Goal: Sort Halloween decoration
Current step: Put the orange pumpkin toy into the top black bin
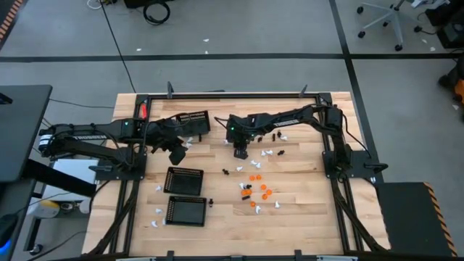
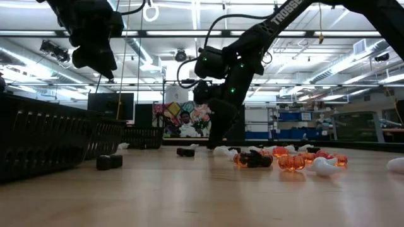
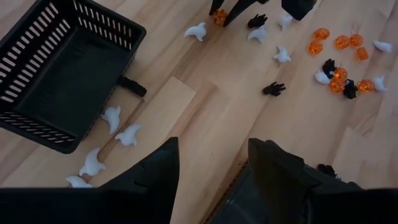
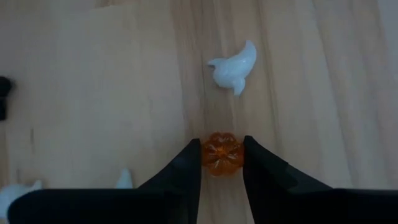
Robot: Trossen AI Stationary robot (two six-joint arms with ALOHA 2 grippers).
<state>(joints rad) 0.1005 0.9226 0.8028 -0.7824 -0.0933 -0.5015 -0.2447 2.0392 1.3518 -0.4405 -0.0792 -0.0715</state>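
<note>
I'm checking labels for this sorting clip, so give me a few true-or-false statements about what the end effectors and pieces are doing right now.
1. The right end effector has its fingers closed around an orange pumpkin piece. True.
2. The left end effector is holding a white ghost piece. False: its fingers are open and empty, above the table.
3. A white ghost piece lies on the wood just beyond the pumpkin the right end effector grips. True.
4. All the orange pieces are already inside a black mesh basket. False: a cluster of orange pieces still lies on the table, outside the baskets.
</note>
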